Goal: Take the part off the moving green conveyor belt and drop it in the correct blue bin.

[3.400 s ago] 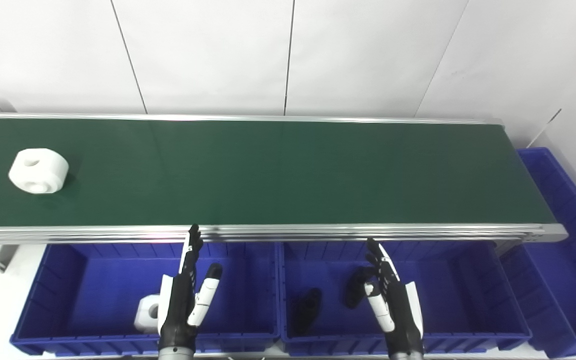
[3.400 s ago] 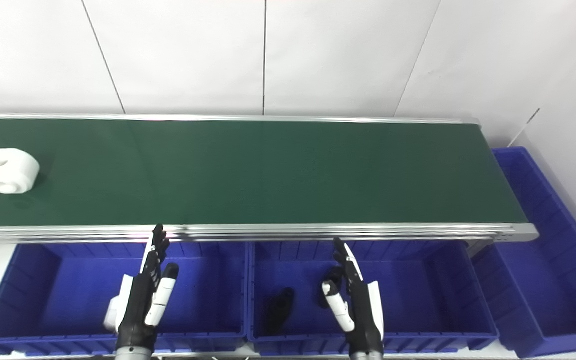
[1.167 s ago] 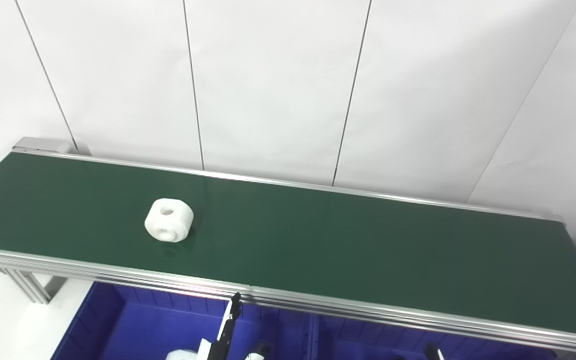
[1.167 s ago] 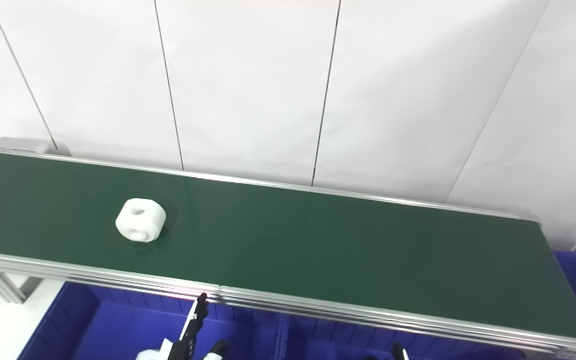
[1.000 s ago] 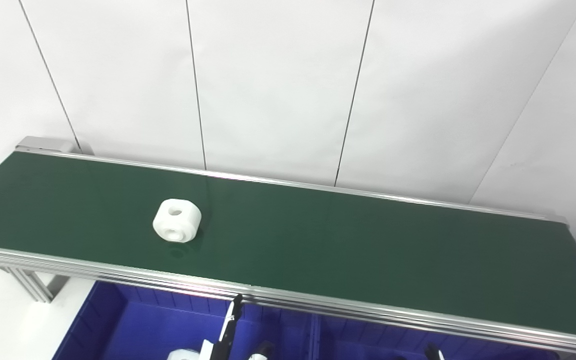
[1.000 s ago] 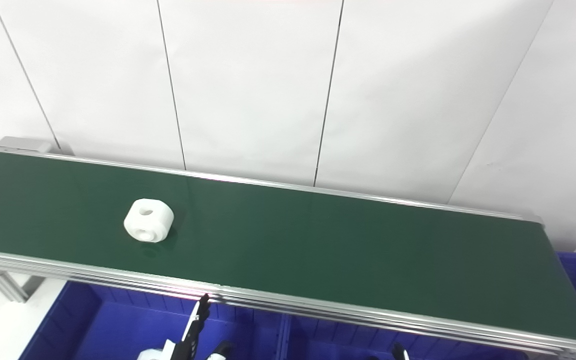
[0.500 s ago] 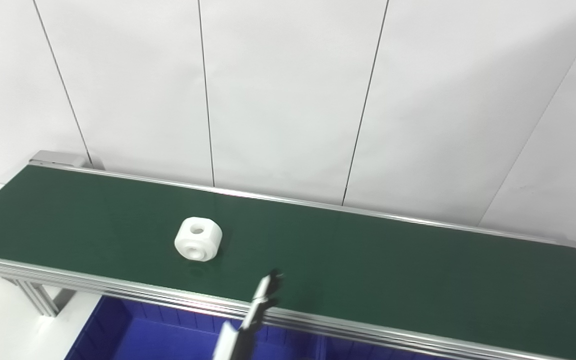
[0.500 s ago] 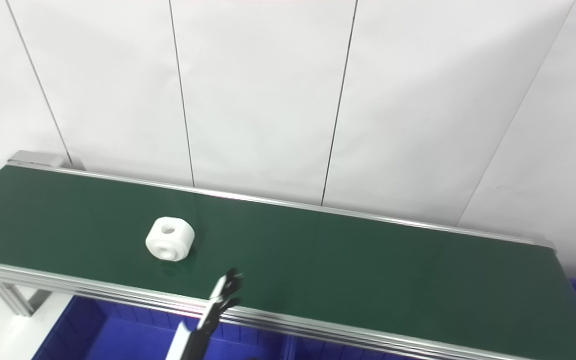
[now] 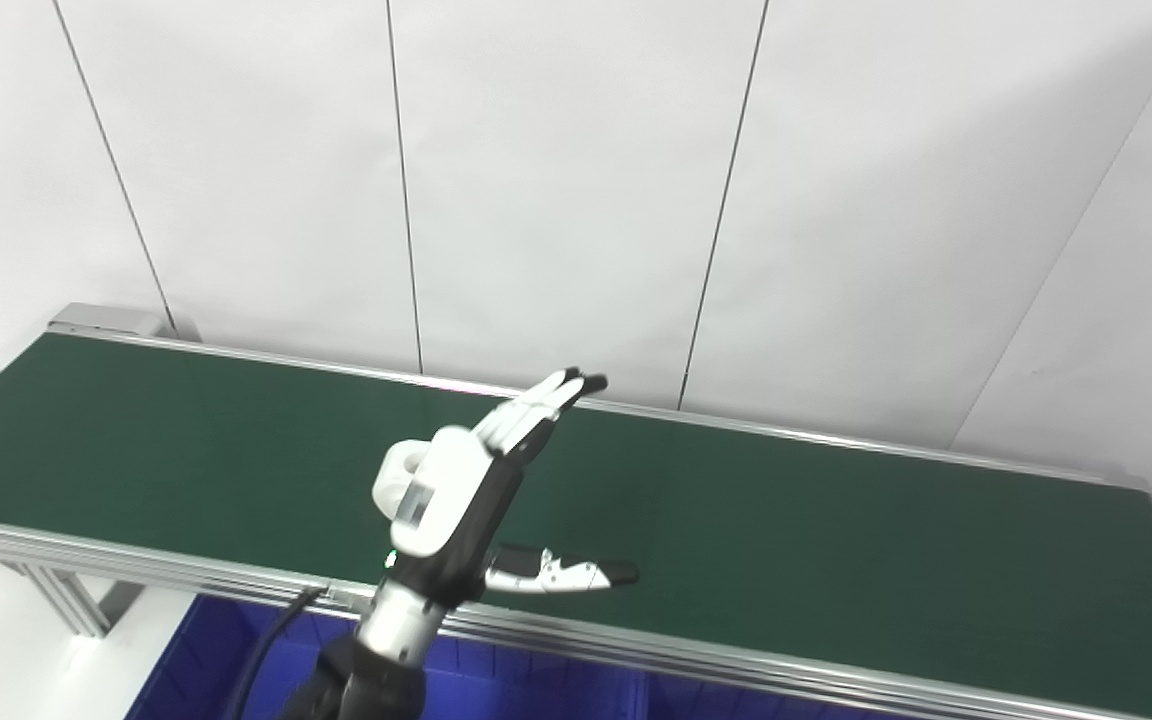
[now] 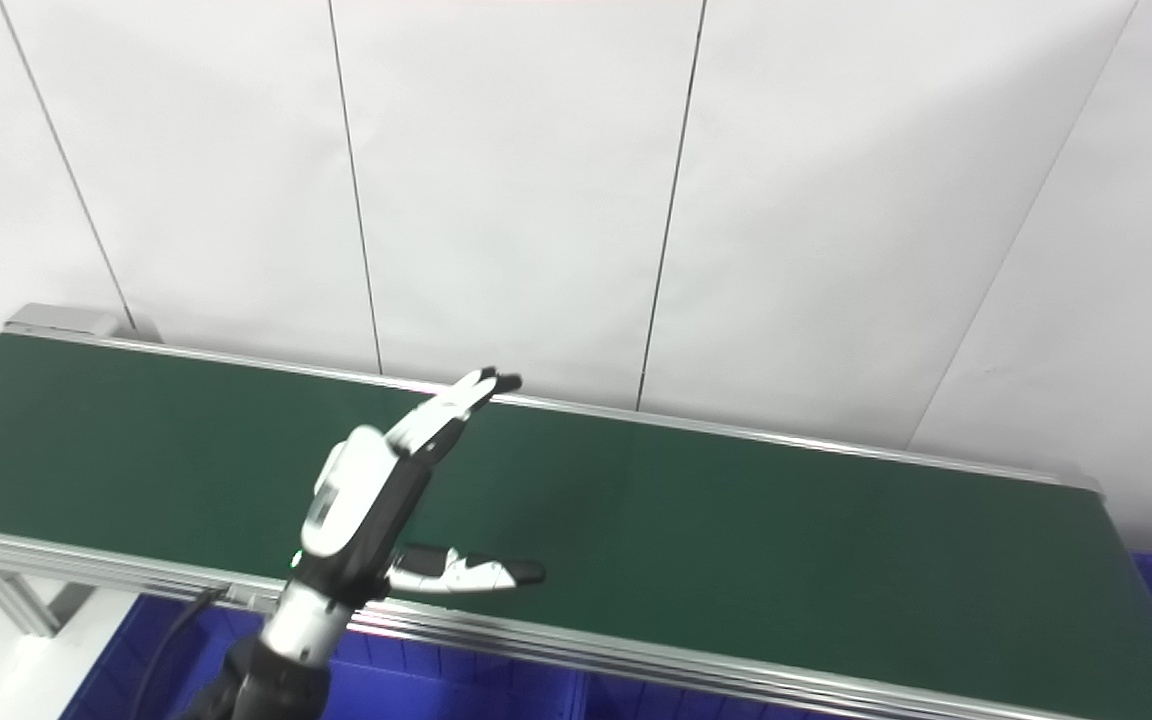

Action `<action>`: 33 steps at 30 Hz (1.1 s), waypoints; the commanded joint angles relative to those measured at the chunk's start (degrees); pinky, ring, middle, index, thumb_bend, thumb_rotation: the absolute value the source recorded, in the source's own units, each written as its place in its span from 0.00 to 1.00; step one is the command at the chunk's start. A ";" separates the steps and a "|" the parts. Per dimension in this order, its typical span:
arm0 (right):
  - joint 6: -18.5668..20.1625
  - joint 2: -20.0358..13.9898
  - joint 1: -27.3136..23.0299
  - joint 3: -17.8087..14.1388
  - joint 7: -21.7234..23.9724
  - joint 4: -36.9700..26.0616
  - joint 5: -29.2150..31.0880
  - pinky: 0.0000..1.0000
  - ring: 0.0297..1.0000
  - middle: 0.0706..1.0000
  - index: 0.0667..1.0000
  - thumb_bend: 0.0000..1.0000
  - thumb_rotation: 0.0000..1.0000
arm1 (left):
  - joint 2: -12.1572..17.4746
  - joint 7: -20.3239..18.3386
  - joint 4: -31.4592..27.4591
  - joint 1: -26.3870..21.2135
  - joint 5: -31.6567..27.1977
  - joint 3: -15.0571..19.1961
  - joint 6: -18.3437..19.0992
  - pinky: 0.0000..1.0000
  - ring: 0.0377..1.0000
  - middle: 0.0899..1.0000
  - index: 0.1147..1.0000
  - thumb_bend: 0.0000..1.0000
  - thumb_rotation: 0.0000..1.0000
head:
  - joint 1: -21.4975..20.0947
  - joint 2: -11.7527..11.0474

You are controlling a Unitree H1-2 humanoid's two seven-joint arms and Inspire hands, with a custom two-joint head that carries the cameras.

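left hand point(image 9: 456, 495) spread wide, empty, above green belt point(image 9: 836, 540) | white part point(image 9: 398, 478) mostly hidden just behind it, left side, probably not yet touched | right hand unseen

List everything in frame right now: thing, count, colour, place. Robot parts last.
conveyor belt: 1, dark green with silver metal rails, runs across the frame from left to right, in front of the wall.
part: 1, white, on the belt left of centre, mostly hidden behind the left hand; only its left edge shows in the left eye view.
bins: blue, count cannot be told, only slivers visible along the bottom edge below the belt's near rail and at the far right edge.
wall: white panels with thin dark seams, behind the belt.
left hand: 1, white and black, raised over the belt left of centre, fingers and thumb spread, holding nothing.
right hand: not in view.
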 commanded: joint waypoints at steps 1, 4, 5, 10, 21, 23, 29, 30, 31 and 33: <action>-3.29 0.24 -0.47 0.15 0.01 -1.57 0.33 0.86 0.92 0.96 0.97 0.81 1.00 | 1.62 -0.56 1.77 -5.53 2.07 -0.10 0.61 0.98 0.94 0.97 0.92 0.84 0.47 | -0.10 0.21; -3.31 0.32 -0.57 0.33 0.52 -1.71 1.05 0.86 0.93 0.96 0.97 0.81 0.99 | 2.71 -0.70 7.58 -9.99 4.00 -0.87 1.09 0.96 0.93 0.96 0.91 0.92 0.43 | -0.27 0.43; -3.29 0.37 -0.59 0.35 0.60 -1.78 1.08 0.86 0.93 0.96 0.97 0.81 0.99 | 2.99 -0.50 9.47 -11.25 4.57 -1.20 1.11 0.95 0.93 0.96 0.91 0.93 0.43 | -0.27 0.43; -3.27 0.57 -0.46 0.45 0.65 -2.05 0.72 0.88 0.93 0.96 0.97 0.82 0.98 | 4.07 1.51 19.21 -16.75 6.34 -2.99 0.99 0.92 0.91 0.94 0.90 1.00 0.34 | -0.60 0.77; -3.18 1.40 -0.09 0.27 1.23 -2.97 0.59 0.88 0.91 0.95 0.96 0.88 0.98 | 5.06 3.11 37.47 -25.05 5.97 -6.05 1.31 0.91 0.90 0.93 0.91 0.99 0.29 | -1.28 1.67; -3.15 1.51 -0.08 0.27 1.40 -3.12 0.62 0.89 0.91 0.95 0.96 0.89 0.98 | 5.21 2.34 40.19 -26.22 5.46 -6.86 1.12 0.91 0.91 0.94 0.91 0.98 0.29 | -1.33 1.82; -3.19 1.73 0.06 0.42 1.49 -3.68 -0.10 0.88 0.92 0.96 0.97 0.87 0.98 | 5.43 -1.01 46.87 -29.21 3.16 -8.92 0.30 0.91 0.91 0.93 0.91 0.98 0.31 | -1.68 2.36; -3.21 1.82 0.12 0.40 1.36 -3.78 -0.41 0.88 0.92 0.96 0.97 0.87 0.98 | 5.54 -1.97 47.81 -29.79 2.95 -9.38 0.31 0.91 0.91 0.93 0.91 0.98 0.31 | -1.79 2.52; -3.22 1.89 0.16 0.37 1.28 -3.84 -0.61 0.87 0.92 0.96 0.97 0.87 0.98 | 5.62 -2.60 48.44 -30.19 2.77 -9.74 0.31 0.91 0.92 0.93 0.91 0.98 0.31 | -1.79 2.52; -3.15 2.09 0.33 0.27 1.19 -4.11 -0.95 0.87 0.91 0.95 0.97 0.88 0.98 | 6.06 -4.26 49.95 -31.37 2.83 -11.05 -0.35 0.90 0.91 0.93 0.91 0.99 0.32 | -1.89 2.83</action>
